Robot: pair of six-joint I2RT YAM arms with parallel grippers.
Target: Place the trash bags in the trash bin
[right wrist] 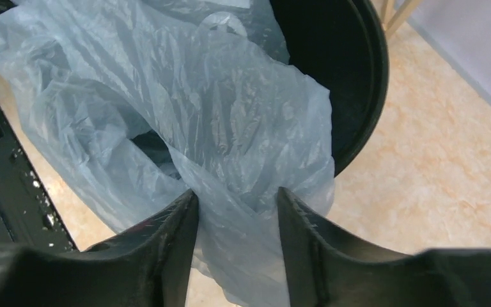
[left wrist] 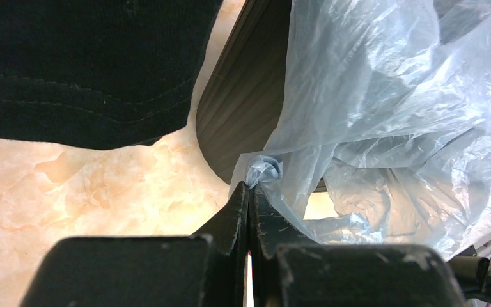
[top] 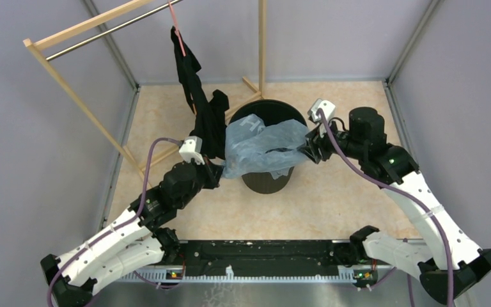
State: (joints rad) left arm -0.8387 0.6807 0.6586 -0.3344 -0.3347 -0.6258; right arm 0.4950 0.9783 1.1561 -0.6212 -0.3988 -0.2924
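- Left fingers [left wrist: 233,214] are closed tight, pinching a small bunched knot of the trash bag [left wrist: 383,96] at their tips, low in the centre of my left wrist view.
- Right fingers [right wrist: 179,236] stand apart at the bottom of my right wrist view. A fold of the pale blue film runs down between them, and it looks loose rather than clamped.
- On the top camera the bag lies spread over the mouth of the trash bin [top: 265,182] at mid-frame, between my two arms. Most of it sits on top of the opening, and its left edge hangs down outside the bin wall.
- At the upper right of the right wrist view, the bin's far rim and dark inside show uncovered.
- I see the bin standing upright on the worktop [top: 345,198].
- At the upper left of the top view, a black garment [top: 195,89] hangs from a wooden rack [top: 70,83]. Its lower end is just beside the bin's left side, and it fills the upper left of my left wrist view.
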